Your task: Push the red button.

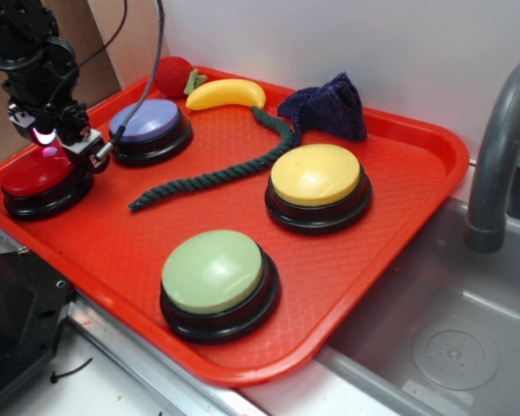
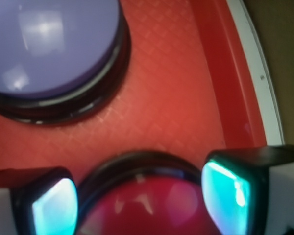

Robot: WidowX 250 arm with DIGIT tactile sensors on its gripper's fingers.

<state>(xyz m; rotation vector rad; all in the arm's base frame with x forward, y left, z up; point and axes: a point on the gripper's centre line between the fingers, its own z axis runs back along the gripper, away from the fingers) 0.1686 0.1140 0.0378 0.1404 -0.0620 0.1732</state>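
The red button (image 1: 35, 178), a glossy red dome on a black base, sits at the left end of the red tray (image 1: 113, 243). My gripper (image 1: 54, 149) hangs directly over the dome's back part, very close to it; whether it touches I cannot tell. In the wrist view the red button (image 2: 137, 218) fills the bottom centre between my two fingers. The gripper (image 2: 142, 200) is open, its pads wide apart and holding nothing. The button's front half is out of the wrist view.
A blue-topped button (image 1: 147, 121) stands just right of my gripper, large in the wrist view (image 2: 49, 44). Yellow (image 1: 316, 176) and green (image 1: 212, 271) buttons, a green rope (image 1: 217, 173), a banana (image 1: 226, 93), a strawberry toy (image 1: 172, 76) and a dark cloth (image 1: 329, 106) share the tray. A sink (image 1: 451, 338) lies right.
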